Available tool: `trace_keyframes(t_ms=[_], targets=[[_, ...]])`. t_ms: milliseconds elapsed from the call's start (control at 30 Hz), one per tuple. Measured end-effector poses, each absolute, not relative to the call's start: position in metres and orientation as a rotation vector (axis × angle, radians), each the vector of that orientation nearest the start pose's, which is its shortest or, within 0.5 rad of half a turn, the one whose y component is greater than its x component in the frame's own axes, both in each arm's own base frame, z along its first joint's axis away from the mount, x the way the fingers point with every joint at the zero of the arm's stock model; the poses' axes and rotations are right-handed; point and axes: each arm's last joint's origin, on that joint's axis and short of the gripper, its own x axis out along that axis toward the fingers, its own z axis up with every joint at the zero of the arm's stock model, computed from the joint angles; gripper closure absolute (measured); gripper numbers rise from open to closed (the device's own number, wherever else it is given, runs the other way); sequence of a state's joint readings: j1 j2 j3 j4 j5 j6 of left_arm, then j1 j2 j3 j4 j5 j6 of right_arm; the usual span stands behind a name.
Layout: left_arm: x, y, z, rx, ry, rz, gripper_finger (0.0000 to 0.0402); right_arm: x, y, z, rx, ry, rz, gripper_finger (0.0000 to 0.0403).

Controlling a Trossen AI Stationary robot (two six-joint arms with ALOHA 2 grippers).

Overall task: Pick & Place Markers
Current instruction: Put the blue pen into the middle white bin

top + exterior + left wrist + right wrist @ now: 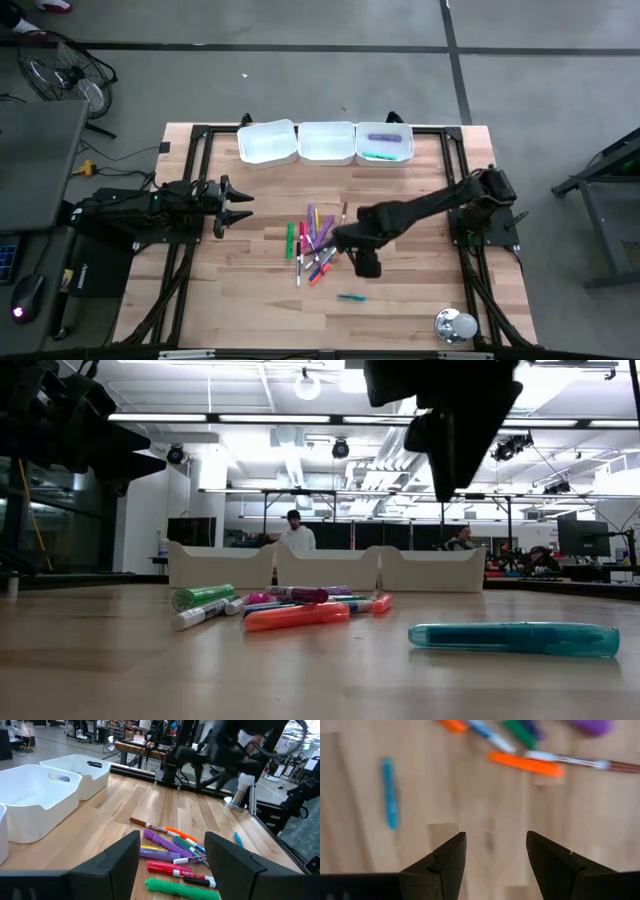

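Three white trays (326, 143) sat in a row at the far edge of the table (240, 290). The right tray (385, 144) held a purple marker (384, 137) and a green one (377, 155); the middle tray (327, 143) and left tray (268, 143) looked bare from above, though I couldn't tell for sure. The rest of the markers (314, 245) lay in a loose pile mid-table: green, purple, red, pink, orange, some with white barrels, several overlapping. One teal marker (351, 297) lay alone, apart from the pile toward the near edge; in the low view it lay flat on its side (514, 639). The right gripper (367, 262) hung above the wood at the right edge of the pile, fingers spread, nothing between them; its wrist camera showed bare table between the fingers (450, 865), with the teal marker and an orange one (525, 763) beyond. The left gripper (238, 205) waited at the left side, well clear of the pile, fingers spread and holding nothing. A round metal object (455, 326) sat near the front right corner.
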State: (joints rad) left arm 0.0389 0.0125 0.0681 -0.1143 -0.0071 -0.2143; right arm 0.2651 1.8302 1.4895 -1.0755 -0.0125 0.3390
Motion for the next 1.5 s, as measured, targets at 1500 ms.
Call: trace_keyframes(t_ms=[1500], targets=[[0.094,0.004,0.175,-0.215,0.053,0.053,0.0182,0.362,0.208,0.124,0.160,1.374,-0.017,0.0211]])
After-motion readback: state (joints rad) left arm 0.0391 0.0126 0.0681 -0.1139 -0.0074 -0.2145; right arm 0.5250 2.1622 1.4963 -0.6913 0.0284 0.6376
